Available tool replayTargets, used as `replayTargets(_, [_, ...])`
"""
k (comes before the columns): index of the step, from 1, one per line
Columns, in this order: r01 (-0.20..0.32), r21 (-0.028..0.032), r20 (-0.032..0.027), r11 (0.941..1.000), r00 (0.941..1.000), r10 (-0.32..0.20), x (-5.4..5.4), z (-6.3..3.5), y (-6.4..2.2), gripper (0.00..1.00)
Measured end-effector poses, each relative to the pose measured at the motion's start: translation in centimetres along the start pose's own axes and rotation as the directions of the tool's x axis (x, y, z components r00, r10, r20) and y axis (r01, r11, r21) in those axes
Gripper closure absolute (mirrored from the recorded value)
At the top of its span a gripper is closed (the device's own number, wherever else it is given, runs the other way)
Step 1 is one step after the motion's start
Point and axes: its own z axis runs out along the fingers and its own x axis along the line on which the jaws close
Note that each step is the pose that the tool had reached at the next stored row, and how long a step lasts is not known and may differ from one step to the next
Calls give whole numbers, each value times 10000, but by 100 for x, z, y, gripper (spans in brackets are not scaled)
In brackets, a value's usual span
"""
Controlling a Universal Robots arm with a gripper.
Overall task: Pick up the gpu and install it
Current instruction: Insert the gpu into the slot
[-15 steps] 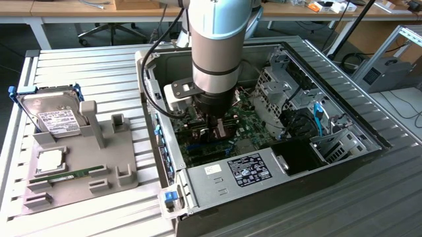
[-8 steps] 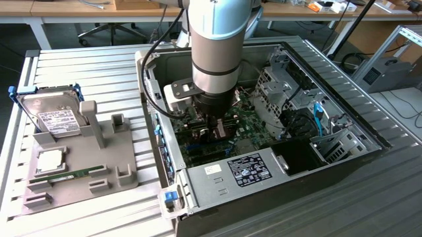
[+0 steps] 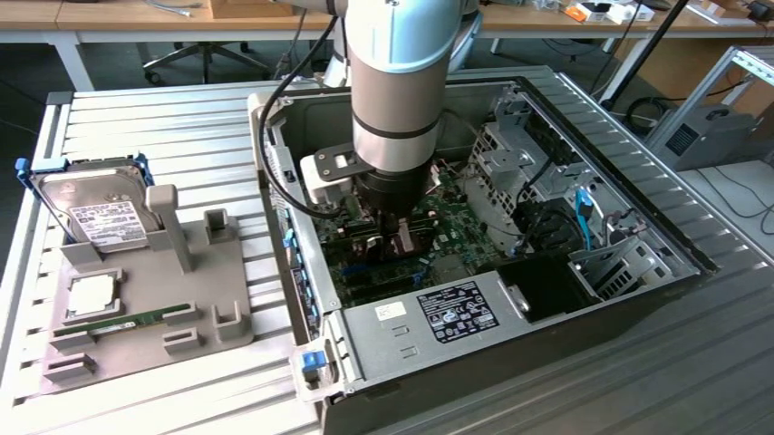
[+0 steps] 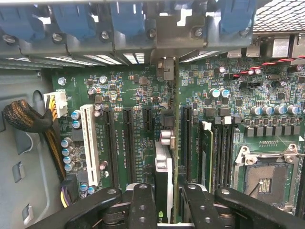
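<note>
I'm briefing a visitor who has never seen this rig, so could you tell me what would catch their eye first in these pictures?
First, the big grey robot arm plunging into the open computer case on the slatted table. In the wrist view, its gripper is shut on the gpu, held edge-on over the green motherboard beside the black expansion slots. At the exterior view's left, a grey parts stand carries a silver hard drive.

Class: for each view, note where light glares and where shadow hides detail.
Exterior view: the arm shines with a bright highlight, and the computer case interior beneath it lies shadowed. Wrist view: the motherboard is evenly lit; the gpu sits edge-on between dark fingers.
</note>
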Motion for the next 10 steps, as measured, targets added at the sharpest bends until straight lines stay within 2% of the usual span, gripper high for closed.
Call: replayTargets(10, [-3,0,23,10000,10000,3,0,-7,-1,73])
